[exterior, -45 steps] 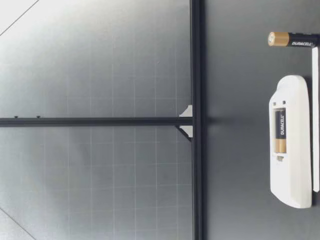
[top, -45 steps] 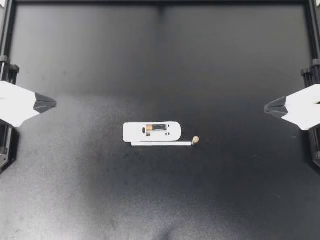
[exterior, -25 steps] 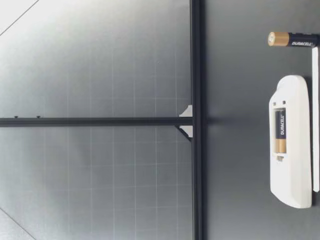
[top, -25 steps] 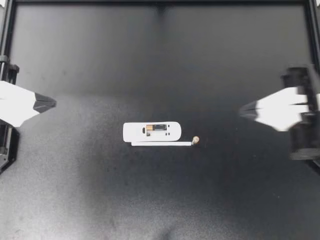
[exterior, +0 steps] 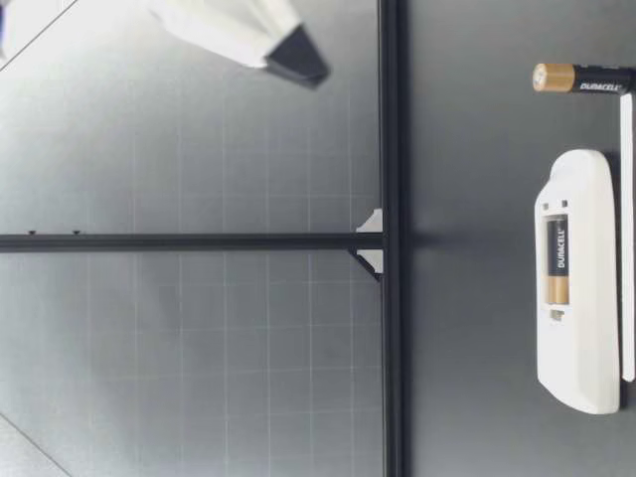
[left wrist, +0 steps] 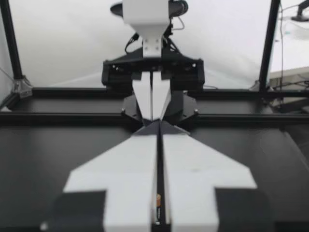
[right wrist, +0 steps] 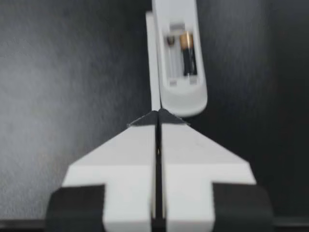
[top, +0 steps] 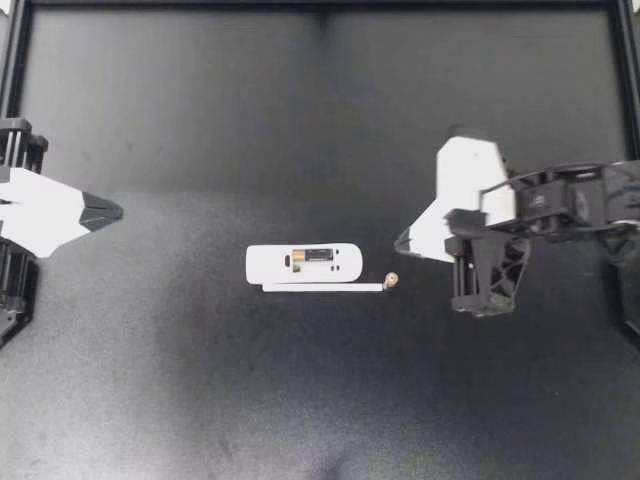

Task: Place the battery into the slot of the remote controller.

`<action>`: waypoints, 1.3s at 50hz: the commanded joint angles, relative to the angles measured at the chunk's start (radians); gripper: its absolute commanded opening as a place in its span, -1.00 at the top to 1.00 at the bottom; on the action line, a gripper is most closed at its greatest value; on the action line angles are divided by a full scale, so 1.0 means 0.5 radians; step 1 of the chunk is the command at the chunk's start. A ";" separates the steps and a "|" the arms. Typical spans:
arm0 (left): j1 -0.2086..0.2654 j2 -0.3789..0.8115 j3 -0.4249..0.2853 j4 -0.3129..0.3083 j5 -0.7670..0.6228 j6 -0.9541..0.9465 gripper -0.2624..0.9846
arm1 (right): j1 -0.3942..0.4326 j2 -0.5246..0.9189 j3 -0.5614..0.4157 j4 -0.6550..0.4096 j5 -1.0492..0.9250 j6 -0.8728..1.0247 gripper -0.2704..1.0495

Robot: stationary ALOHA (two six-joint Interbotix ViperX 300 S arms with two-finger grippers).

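Note:
The white remote (top: 300,262) lies face down mid-table, its compartment open with one battery (top: 318,255) seated in it. A loose battery (top: 392,280) stands upright just right of it, at the end of a thin white strip (top: 322,289). My right gripper (top: 400,243) is shut and empty, hovering just beyond the loose battery. In the low view my right gripper (exterior: 298,55) is at the top left, well away from the battery (exterior: 581,78) and the remote (exterior: 578,298). The right wrist view has the remote (right wrist: 181,92) straight ahead of the shut gripper (right wrist: 158,112). My left gripper (top: 118,211) is shut at the table's left edge.
A black frame rail (top: 320,6) borders the dark table at the back, and side rails run along both edges. In the left wrist view my shut left gripper (left wrist: 157,123) points across the table at my right arm (left wrist: 152,72).
My right arm has swung in from the table's right edge toward the middle, bringing its shut gripper close to the standing battery. The left gripper has barely shifted. Remote and battery have not moved.

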 commanded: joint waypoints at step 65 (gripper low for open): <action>0.003 0.018 0.009 0.000 -0.018 -0.009 0.86 | 0.021 0.647 -0.166 0.000 0.067 -0.006 -0.21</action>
